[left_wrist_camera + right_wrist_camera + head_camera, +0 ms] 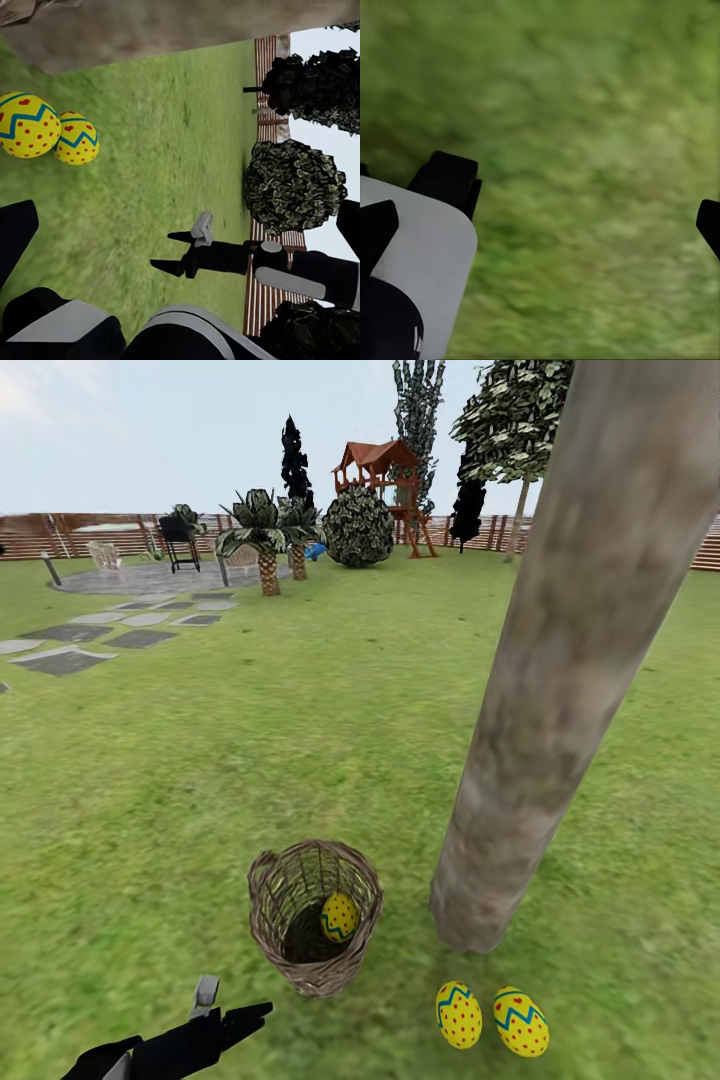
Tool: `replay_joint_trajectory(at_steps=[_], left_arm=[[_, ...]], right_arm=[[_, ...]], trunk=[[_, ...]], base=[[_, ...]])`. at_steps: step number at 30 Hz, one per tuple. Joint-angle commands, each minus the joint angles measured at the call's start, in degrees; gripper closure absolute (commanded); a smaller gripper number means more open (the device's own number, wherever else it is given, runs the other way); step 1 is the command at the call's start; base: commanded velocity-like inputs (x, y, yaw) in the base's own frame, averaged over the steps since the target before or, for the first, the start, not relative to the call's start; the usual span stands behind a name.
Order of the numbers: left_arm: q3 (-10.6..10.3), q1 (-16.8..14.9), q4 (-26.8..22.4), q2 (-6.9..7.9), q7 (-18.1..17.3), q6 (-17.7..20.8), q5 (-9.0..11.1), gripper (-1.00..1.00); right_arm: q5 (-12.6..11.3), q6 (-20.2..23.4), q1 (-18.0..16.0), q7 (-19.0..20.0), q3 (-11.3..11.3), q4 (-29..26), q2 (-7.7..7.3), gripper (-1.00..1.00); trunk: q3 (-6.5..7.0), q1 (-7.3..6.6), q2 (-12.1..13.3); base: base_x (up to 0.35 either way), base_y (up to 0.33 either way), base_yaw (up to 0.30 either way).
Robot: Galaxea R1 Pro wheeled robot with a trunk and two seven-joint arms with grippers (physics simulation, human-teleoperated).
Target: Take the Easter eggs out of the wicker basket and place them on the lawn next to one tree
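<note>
The wicker basket [315, 930] stands on the lawn [200, 790] just left of the thick pale tree [560, 690]. One yellow Easter egg [340, 916] lies inside it. Two more eggs [459, 1015] [521, 1021] rest on the grass at the trunk's foot, and the left wrist view shows them too [26, 124] [75, 139]. My left gripper [232, 1002] hovers low at the basket's near left, open and empty. My right gripper [169, 251] [577, 202] is above bare grass, jaws wide apart with nothing between them.
Grey paving slabs [100, 630] run off to the far left toward a grill [180, 540]. Short palms [265, 550], a round bush [358, 525] and a wooden playset [385, 480] stand far back by the fence [60, 535]. Open grass lies around the basket and trunk.
</note>
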Motion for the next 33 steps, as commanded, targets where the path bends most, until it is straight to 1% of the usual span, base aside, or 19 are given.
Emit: replay_joint_trajectory(at_steps=[1,8,15,18,20,25,28,33], left_arm=[[-0.4,0.0,0.0,0.05,-0.1,0.6,0.5,-1.0],[-0.4,0.0,0.0,0.1,0.0,0.6,0.5,-1.0],[-0.4,0.0,0.0,0.04,0.0,0.6,0.5,-1.0],[-0.4,0.0,0.0,0.02,0.0,0.6,0.5,-1.0],[-0.4,0.0,0.0,0.02,0.0,0.7,0.5,-1.0],[-0.4,0.0,0.0,0.02,0.0,0.6,0.5,-1.0],[-0.4,0.0,0.0,-0.08,0.0,0.6,0.5,-1.0],[-0.3,0.0,0.0,-0.09,0.0,0.6,0.5,-1.0]], right_arm=[[0.4,0.1,-0.1,0.1,-0.5,0.0,0.06,-1.0],[0.8,0.1,0.3,0.1,-0.5,0.4,0.15,-1.0],[0.6,0.0,0.8,0.1,-0.5,0.5,0.23,-1.0],[1.0,-1.0,0.8,0.1,-0.5,0.4,0.24,-1.0],[0.9,-2.1,0.8,0.1,-0.5,0.5,0.24,-1.0],[0.8,-2.4,0.9,0.1,-0.5,0.5,0.24,-1.0],[0.8,-2.5,0.9,0.1,-0.5,0.5,0.24,-1.0],[0.8,-2.5,0.9,0.1,-0.5,0.5,0.24,-1.0]], trunk=[[-0.05,-0.01,0.0],[-0.05,-0.01,0.0],[-0.05,-0.01,0.0],[-0.05,-0.01,0.0],[-0.05,-0.01,0.0],[-0.05,-0.01,0.0],[-0.05,-0.01,0.0],[-0.05,-0.01,0.0]], base=[[0.0,0.0,0.0],[0.0,0.0,0.0],[0.0,0.0,0.0],[0.0,0.0,0.0],[0.0,0.0,0.0],[0.0,0.0,0.0],[0.0,0.147,0.0],[0.0,0.31,0.0]])
